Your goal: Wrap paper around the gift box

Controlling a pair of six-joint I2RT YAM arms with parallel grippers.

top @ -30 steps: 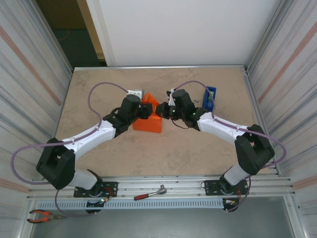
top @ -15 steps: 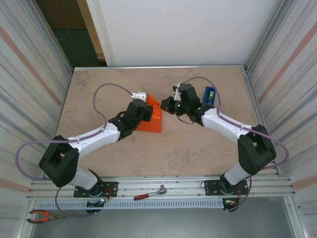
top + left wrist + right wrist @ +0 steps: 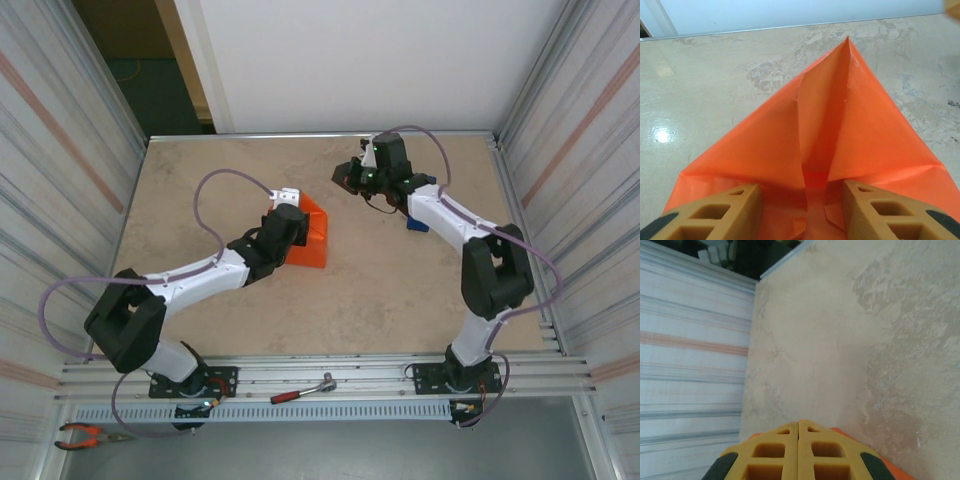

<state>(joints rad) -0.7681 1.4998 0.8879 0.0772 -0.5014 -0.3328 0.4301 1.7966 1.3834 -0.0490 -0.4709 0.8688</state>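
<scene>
Top external, right end effector (image 3: 346, 178) shut, empty, swung away from paper (image 3: 314, 245), left end effector (image 3: 296, 213) half-open astride it

Plain orange paper (image 3: 865, 140), mottled beige tabletop (image 3: 380, 290)

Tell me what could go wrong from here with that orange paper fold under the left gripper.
1. The pointed flap of the paper shows no tape that I can see; if the left gripper lifts, it may spring open.
2. The right gripper is shut and well away from the paper, so nothing else pins the fold.
3. The right arm hangs over the tape dispenser and might knock it.
</scene>
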